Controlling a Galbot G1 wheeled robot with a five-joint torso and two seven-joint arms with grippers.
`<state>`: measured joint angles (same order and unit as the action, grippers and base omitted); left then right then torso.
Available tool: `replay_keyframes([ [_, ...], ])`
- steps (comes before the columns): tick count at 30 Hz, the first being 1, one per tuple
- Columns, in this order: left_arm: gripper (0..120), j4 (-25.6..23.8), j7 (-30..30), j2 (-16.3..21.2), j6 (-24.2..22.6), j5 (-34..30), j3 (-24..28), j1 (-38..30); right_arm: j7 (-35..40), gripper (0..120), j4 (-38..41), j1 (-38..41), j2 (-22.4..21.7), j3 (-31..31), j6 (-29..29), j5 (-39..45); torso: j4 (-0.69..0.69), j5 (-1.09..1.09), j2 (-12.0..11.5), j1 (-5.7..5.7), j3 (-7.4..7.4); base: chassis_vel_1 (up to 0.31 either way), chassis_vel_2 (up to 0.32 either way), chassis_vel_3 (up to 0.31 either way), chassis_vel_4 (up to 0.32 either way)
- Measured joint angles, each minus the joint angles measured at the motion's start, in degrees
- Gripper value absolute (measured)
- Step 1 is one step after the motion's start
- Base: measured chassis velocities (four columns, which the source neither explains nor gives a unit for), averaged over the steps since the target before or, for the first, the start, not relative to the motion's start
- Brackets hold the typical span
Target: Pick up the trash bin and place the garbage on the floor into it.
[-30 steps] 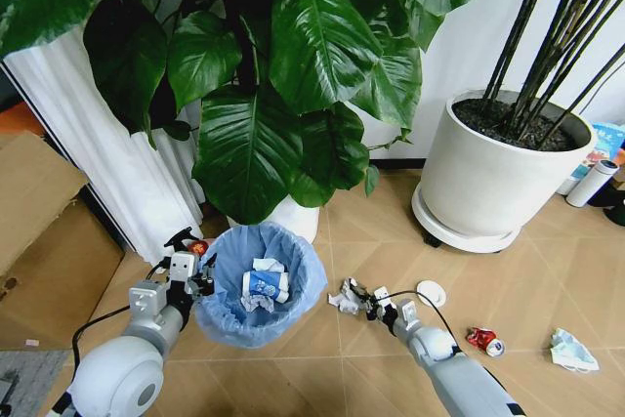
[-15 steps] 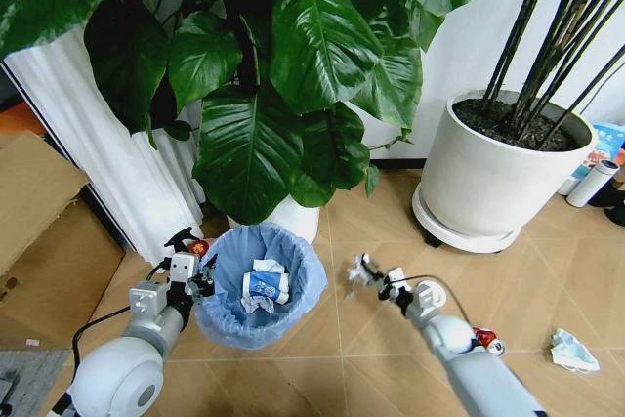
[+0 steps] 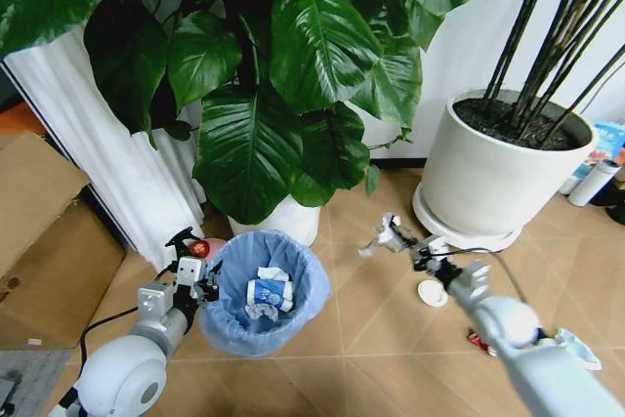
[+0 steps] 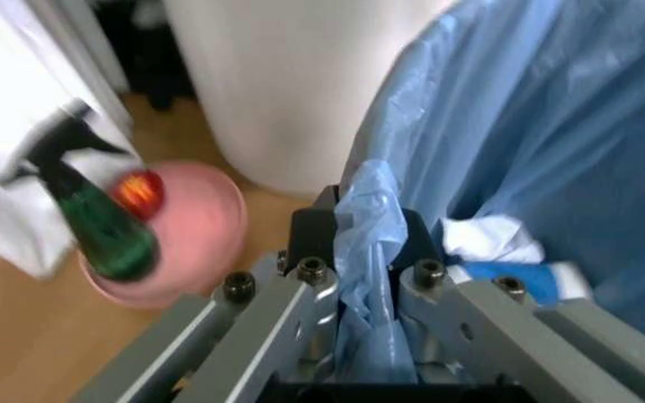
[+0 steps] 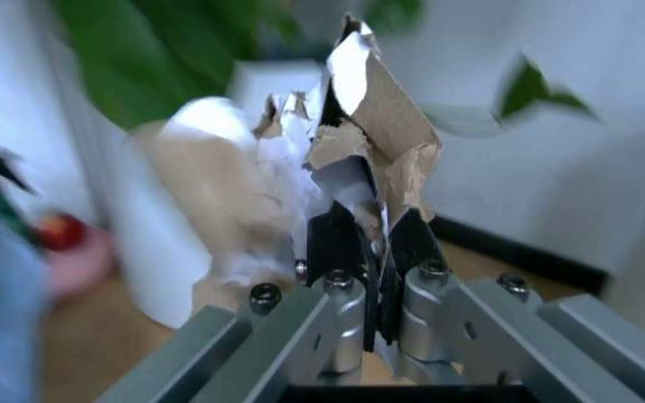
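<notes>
While your left gripper [image 4: 359,243] pinches the folded blue bag at the trash bin's [image 3: 266,292] rim, at about nine o'clock on the bin, remember how little that bin weighs: it is a light shell with a thin, slippery liner, so the plastic may slide through the jaws before the bin itself moves. A bite that takes in the hard rim under the bag would be safer than film alone.

Your right gripper [image 3: 390,237] is raised above the floor [image 3: 361,339], at roughly two o'clock from the bin, pressed together on a crumpled scrap of paper [image 5: 356,126]. The scrap is soft, torn and nearly weightless; it will deform rather than resist, and it looks part brown, part white. It should drop cleanly once released over the opening.

Counting what you have: one bin, with about two wrappers [image 3: 266,292] already inside. On the floor lie one white round lid [image 3: 431,291] just beneath the right arm, one red can [image 3: 479,342] half hidden behind that arm, and one pale-blue face mask [image 3: 576,347] at the bin's three o'clock. Two large white plant pots [image 3: 488,183] stand behind.
</notes>
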<state>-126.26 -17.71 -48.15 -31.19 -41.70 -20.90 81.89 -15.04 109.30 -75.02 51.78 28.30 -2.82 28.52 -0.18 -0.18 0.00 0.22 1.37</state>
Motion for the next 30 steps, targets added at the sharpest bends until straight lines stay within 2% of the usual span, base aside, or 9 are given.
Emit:
replay_keyframes([
  [1,1,-0.01,0.01,0.65,-0.73,-1.39,0.38,-0.36,0.11,0,3.92,-1.65,-0.87,1.01,-0.59,0.95,0.04,0.26,0.0,-0.01,0.0,0.0,0.0,0.0,0.0],
  [3,1,-0.01,-0.03,1.38,-1.26,-2.49,0.84,-0.81,0.14,0,7.43,-2.9,-1.62,2.17,-0.89,1.62,0.02,0.25,0.01,-0.01,-0.01,0.0,0.0,0.0,0.0],
  [4,1,0.16,0.31,1.87,-1.5,-2.99,1.27,-1.14,0.15,0,10.67,-4.2,-2.28,3.25,-1.13,2.09,0.05,-0.01,0.0,0.0,0.0,0.0,0.0,0.0,0.0],
  [6,1,0.4,0.99,2.43,-1.51,-3.39,1.56,-1.72,0.15,0,13.68,-5.59,-2.71,3.87,-1.26,2.52,0.05,0.23,0.0,-0.01,0.0,0.0,0.0,0.0,0.0],
  [8,1,0.59,2.09,2.94,-1.1,-3.76,1.72,-2.2,0.14,0,15.14,-6.21,-2.96,3.97,-1.26,2.64,0.05,0.22,0.0,-0.01,0.0,0.0,0.0,0.0,0.0],
  [9,1,0.77,3.47,3.55,-0.7,-4.06,1.96,-2.6,0.14,0,16.17,-6.44,-3.23,3.88,-1.28,2.69,0.05,0.04,0.0,0.0,0.0,0.0,0.0,0.0,0.0],
  [12,1,1.04,5.54,4.65,0.09,-4.24,2.22,-3.39,0.14,0,17.27,-6.39,-3.65,3.24,-1.45,2.89,0.05,0.16,0.0,-0.01,0.0,0.0,0.0,0.0,0.0],
  [19,1,2.33,7.92,7.35,0.58,-8.06,3.35,-7.62,0.63,0,20.58,-3.56,-6.73,-3.06,-2.84,4.5,0.05,0.16,0.0,0.0,0.01,0.0,0.0,0.0,0.0],
  [30,1,3.44,5.62,7.4,-0.86,-11.22,6.41,-11.9,1.29,0,20.21,2.37,-7.38,-14.37,-3.62,4.31,0.05,0.13,0.0,0.0,0.01,0.0,0.0,0.0,0.0],
])
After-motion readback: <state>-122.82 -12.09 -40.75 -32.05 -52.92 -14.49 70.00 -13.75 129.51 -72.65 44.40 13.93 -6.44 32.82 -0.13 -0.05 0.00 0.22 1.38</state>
